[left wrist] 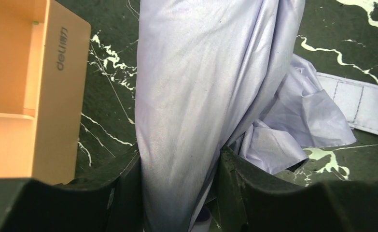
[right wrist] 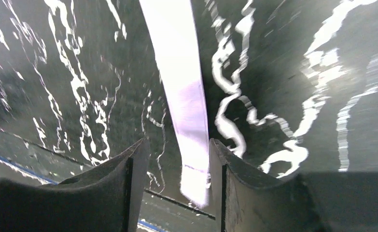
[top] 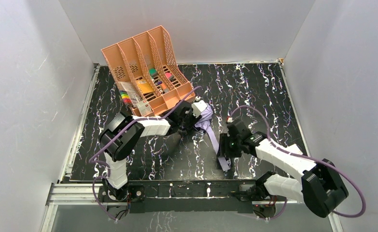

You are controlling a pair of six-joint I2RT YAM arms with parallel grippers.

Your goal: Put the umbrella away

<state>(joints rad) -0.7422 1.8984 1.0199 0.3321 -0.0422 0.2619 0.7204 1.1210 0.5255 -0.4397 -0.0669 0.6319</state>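
The pale lavender umbrella (top: 207, 121) lies bunched in the middle of the black marbled table, just right of the peach organiser. Its fabric fills the left wrist view (left wrist: 201, 72). My left gripper (top: 196, 117) is shut on that fabric bundle, both fingers pressed against it (left wrist: 179, 166). The long strap (top: 220, 147) runs from the bundle toward the near edge, and part of it shows in the left wrist view (left wrist: 356, 101). My right gripper (top: 225, 151) is open around the strap's free end (right wrist: 184, 96), which lies between its fingers (right wrist: 177, 150) beside the right finger. The shaft and handle are hidden.
The peach file organiser (top: 143, 67) stands tilted at the back left with pens and packets in its slots; its corner shows in the left wrist view (left wrist: 56, 96). The table's front edge (right wrist: 172, 200) lies just past the strap's end. White walls enclose the table.
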